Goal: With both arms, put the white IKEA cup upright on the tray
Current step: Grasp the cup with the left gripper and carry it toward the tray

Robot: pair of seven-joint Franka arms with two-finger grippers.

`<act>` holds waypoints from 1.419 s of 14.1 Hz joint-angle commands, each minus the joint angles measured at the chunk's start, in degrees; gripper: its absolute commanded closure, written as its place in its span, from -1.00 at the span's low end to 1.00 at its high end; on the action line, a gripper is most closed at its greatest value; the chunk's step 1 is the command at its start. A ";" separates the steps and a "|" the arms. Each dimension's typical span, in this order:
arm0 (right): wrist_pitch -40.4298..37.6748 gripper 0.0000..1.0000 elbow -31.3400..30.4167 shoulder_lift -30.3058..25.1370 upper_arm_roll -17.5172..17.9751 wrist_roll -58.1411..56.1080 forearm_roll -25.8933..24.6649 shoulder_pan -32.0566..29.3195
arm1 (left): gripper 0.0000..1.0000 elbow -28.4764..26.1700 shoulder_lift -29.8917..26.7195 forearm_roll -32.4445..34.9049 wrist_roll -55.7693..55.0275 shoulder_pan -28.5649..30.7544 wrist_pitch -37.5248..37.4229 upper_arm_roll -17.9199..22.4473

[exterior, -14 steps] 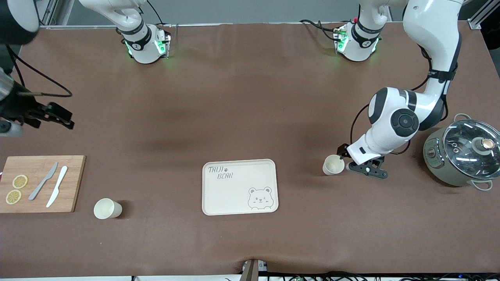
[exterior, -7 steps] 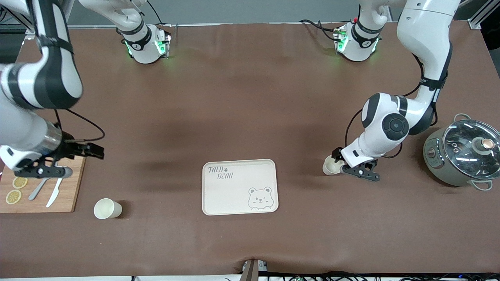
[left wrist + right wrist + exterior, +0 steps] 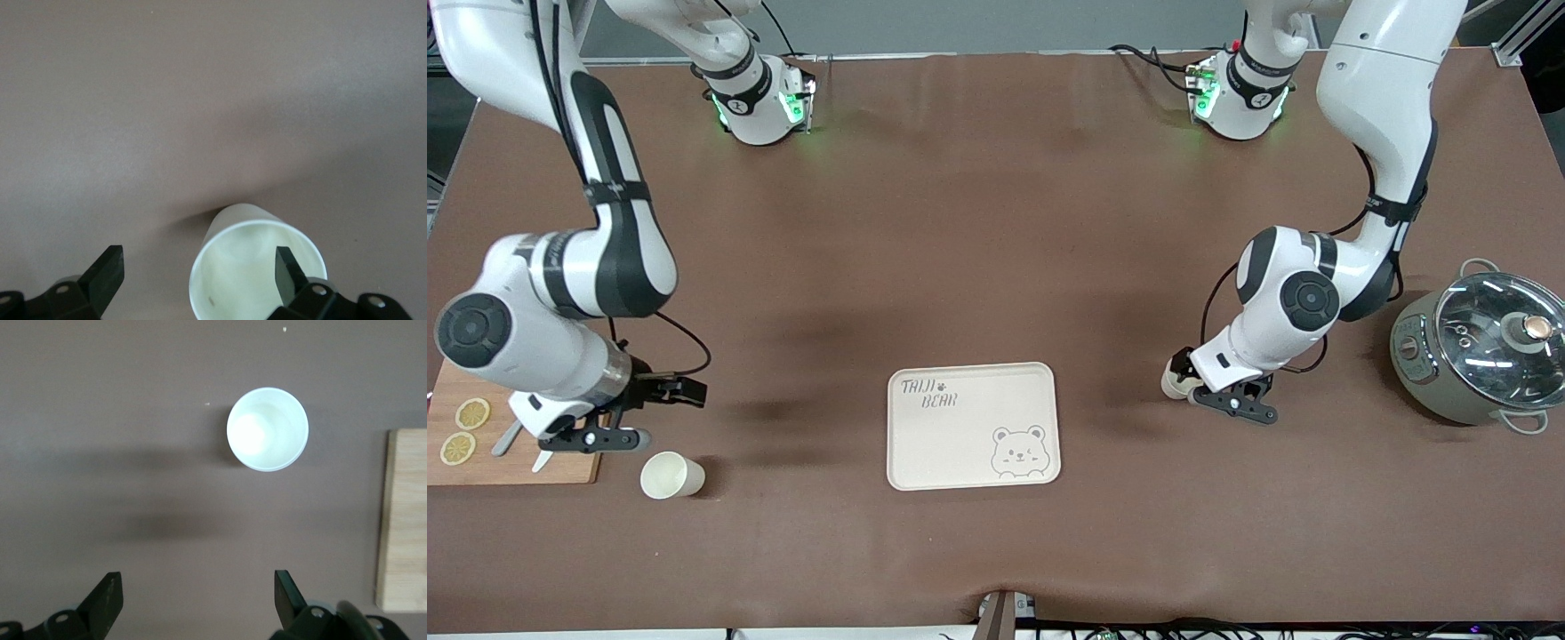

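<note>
Two white cups stand upright on the brown table. One cup (image 3: 1172,382) stands beside the cream tray (image 3: 960,444), toward the left arm's end. My left gripper (image 3: 1199,384) is low at this cup and open. In the left wrist view the cup (image 3: 257,267) has one fingertip (image 3: 287,270) inside its rim, and the other fingertip is outside it. The second cup (image 3: 667,476) stands near the wooden board. My right gripper (image 3: 640,416) is open and empty in the air beside it. The right wrist view shows this cup (image 3: 267,429) from above, apart from the fingers.
A wooden cutting board (image 3: 480,467) with lemon slices (image 3: 471,413) and two knives lies at the right arm's end, partly under the right arm; it also shows in the right wrist view (image 3: 403,520). A grey pot with a glass lid (image 3: 1485,347) stands at the left arm's end.
The right arm has swung in from the table's end and come down beside the cup near the board. The left gripper has moved onto its cup and now straddles the rim.
</note>
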 commanded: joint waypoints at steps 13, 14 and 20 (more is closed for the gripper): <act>28.87 -1.00 3.61 15.41 -0.31 -6.79 -0.32 -1.31 | 1.00 3.33 3.73 1.08 -1.35 -0.27 -0.39 0.06; 28.79 -0.96 3.61 15.42 -0.31 -6.79 -0.32 -1.66 | 1.00 3.42 3.21 1.08 -1.36 -0.44 -0.47 -0.02; 25.63 1.00 5.97 15.42 -0.22 -6.70 -0.14 -1.40 | 1.00 13.15 3.46 0.29 -17.05 -8.42 -6.00 -0.11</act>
